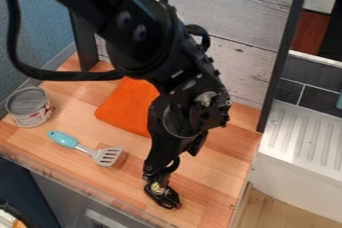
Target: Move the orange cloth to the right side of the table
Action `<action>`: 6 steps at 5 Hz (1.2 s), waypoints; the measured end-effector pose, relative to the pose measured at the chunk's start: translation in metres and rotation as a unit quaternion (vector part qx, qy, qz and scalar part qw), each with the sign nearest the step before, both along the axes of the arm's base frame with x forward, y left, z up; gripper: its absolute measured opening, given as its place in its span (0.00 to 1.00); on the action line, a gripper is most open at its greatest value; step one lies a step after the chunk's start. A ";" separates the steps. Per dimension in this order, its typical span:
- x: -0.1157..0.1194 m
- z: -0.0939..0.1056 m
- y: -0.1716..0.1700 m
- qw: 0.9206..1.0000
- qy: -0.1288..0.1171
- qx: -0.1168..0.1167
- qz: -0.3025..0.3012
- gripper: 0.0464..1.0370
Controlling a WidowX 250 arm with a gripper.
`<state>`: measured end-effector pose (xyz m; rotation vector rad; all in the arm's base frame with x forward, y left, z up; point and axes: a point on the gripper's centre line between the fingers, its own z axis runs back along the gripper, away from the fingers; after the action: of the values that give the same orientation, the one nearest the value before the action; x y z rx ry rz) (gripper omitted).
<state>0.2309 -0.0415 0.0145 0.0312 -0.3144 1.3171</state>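
The gripper (pixel 172 203) hangs low over the front part of the wooden table (pixel 217 172), right of the spatula. The orange cloth (pixel 125 107) lies flat toward the back left of the table, its right part hidden behind the arm. A stretch of bare wood separates the gripper from the cloth's visible part.
A metal can (pixel 29 107) stands at the table's left edge. The spatula (pixel 85 148) with a turquoise handle lies in front of the cloth. A black post (pixel 286 52) rises at the right back corner, and a white ribbed drainboard (pixel 304 139) adjoins on the right.
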 end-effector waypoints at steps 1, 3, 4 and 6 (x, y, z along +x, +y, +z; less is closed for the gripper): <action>-0.002 -0.005 0.001 1.000 0.011 0.003 0.000 0.96; 0.023 -0.008 0.054 0.994 0.016 -0.015 0.105 0.96; 0.034 -0.009 0.076 0.990 0.016 -0.018 0.137 0.96; 0.063 -0.021 0.122 0.968 0.051 -0.042 0.244 0.96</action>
<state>0.2937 0.0806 -0.0064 0.1097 -0.1667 1.8092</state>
